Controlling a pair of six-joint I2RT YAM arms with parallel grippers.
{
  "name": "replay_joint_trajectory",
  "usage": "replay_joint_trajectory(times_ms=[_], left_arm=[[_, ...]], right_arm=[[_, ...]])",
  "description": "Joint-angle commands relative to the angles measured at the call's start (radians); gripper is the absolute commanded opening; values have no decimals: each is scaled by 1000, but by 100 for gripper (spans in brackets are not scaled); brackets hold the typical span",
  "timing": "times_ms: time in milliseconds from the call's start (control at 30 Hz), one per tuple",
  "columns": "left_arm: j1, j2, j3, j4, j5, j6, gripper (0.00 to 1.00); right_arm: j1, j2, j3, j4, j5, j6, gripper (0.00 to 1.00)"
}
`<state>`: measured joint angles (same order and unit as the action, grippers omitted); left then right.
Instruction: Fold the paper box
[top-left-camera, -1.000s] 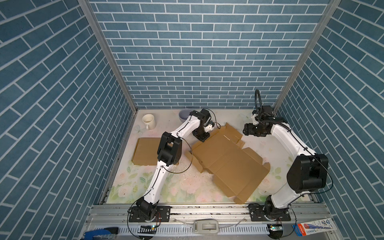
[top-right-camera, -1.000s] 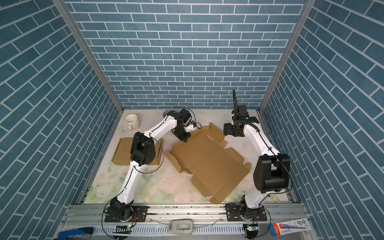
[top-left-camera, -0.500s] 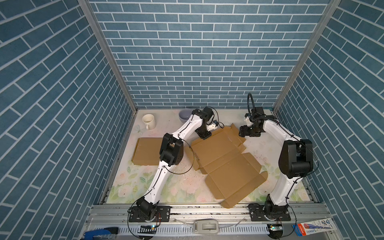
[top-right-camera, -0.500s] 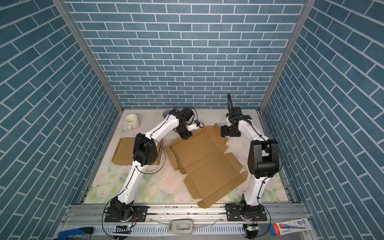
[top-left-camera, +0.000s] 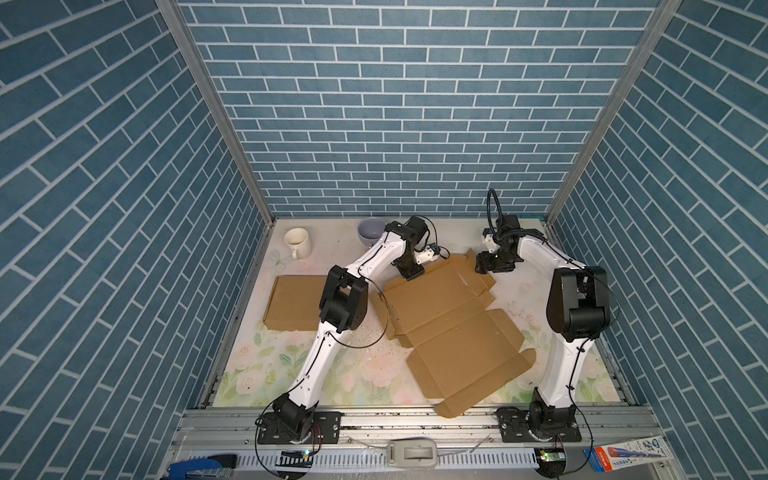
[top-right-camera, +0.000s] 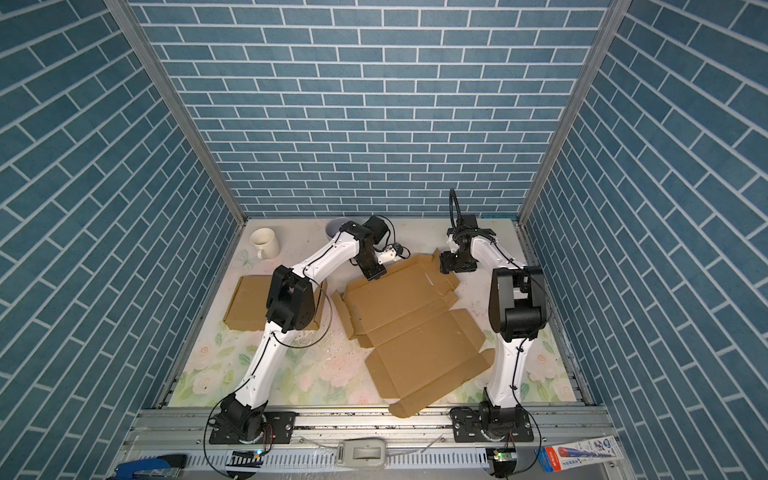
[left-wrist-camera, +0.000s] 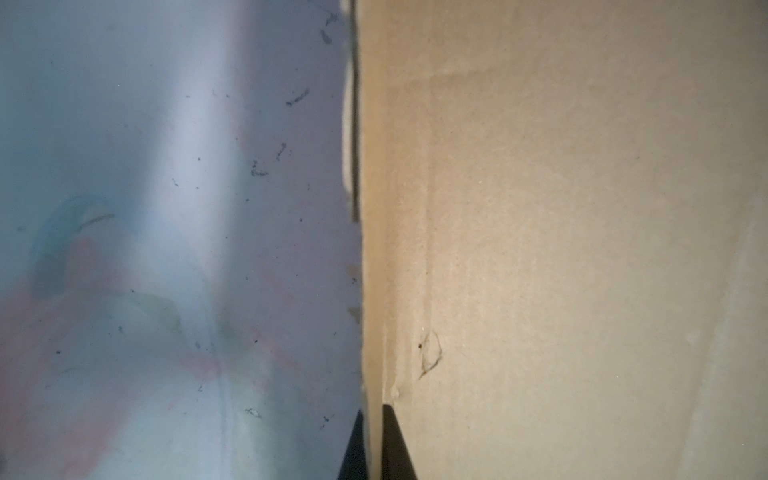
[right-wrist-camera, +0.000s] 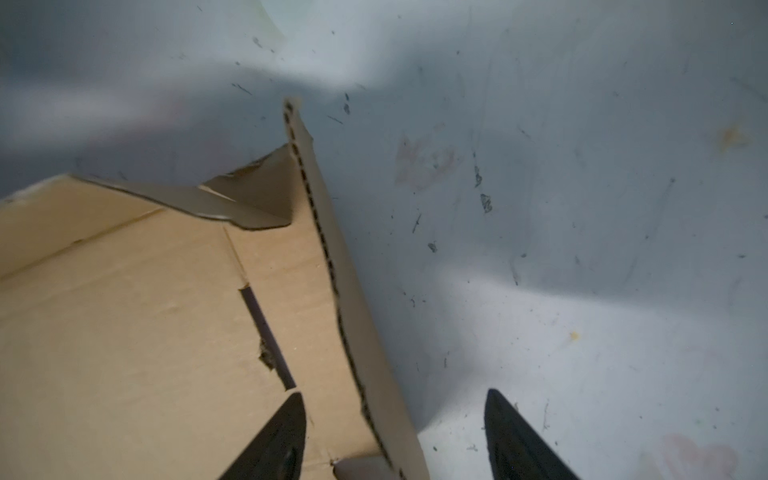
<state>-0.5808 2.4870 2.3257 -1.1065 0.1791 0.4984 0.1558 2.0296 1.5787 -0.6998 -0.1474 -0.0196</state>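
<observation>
In both top views the left arm (top-left-camera: 374, 257) hides part of the bowl (top-left-camera: 369, 230), the bottom edge cuts off the blue tool (top-left-camera: 195, 470), and the paper box (left-wrist-camera: 582, 208) runs past the left wrist view's edges.

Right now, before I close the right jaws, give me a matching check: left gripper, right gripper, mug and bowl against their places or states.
1 left gripper
2 right gripper
3 mug
4 bowl

A open, astride a raised flap of the paper box
B back left corner, standing alone
C shut on the paper box's edge
D at the back, partly behind the left arm

Pairs: 1-C, 2-A, 3-B, 4-D
</observation>
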Motion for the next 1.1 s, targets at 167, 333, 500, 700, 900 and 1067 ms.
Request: replay_joint_trajectory(times_ms=[167,333,500,700,900,1067], left_arm=[[-3,-18,21,10,-10,4,0],[-4,-49,-3,49,-44,-34,0],[-14,-88,-43,136,-99,-41,0],[-14,-151,-115,267,-106,-55,0],[-13,-77,21,158,-142,-135,24],[23,-178,5,139,-71,-288,46]], right_arm=[[-4,-2,-7,6,19,-59,27],[7,-123,-51,24,-15,-14,7],[27,-256,-100,11,1,21,1],[50,-401,-173,-9,52,22,0],[46,-423,-225,-27,150,76,0],[45,-381,-243,-27,257,71,0]])
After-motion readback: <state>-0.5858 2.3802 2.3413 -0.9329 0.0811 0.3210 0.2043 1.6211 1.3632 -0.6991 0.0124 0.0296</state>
